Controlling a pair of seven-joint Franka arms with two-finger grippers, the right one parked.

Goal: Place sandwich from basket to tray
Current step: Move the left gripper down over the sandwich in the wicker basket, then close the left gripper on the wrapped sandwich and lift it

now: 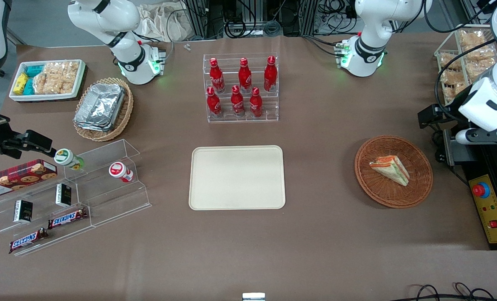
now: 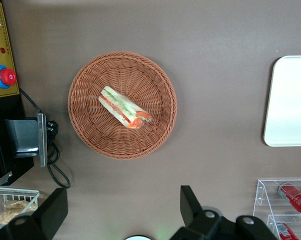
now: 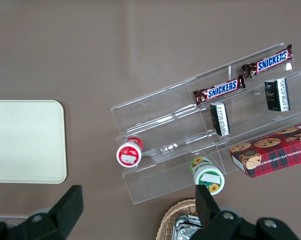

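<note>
Sandwich point(image 1: 390, 168) is seen lying on its side inside the round reddish-brown basket point(image 1: 415, 184), toward the working arm's end of the brown worktop point(image 1: 323, 242). In the left wrist view the wedge point(image 2: 124, 107) is shown near the middle of the basket point(image 2: 90, 125), with its orange and green layers turned up. The claw point(image 2: 123, 215) is held high above the worktop, beside the basket and not over it, with its two dark fingers point(image 2: 191, 204) spread wide apart and nothing between them. The cream tray point(image 1: 237, 177) is set flat at the middle of the worktop, well apart from the basket, and nothing is carried on it. A clear rack of red bottles point(image 1: 241, 88) is placed farther from the front camera than the tray. Toward the parked arm's end, a stepped clear stand point(image 1: 77, 196) with chocolate bars point(image 1: 67, 218), a biscuit box point(image 1: 18, 177) and two small cups point(image 1: 121, 171) is seen, with a lighter basket of foil containers point(image 1: 102, 108) and a white tray of snack packets point(image 1: 48, 79) farther from the camera.
</note>
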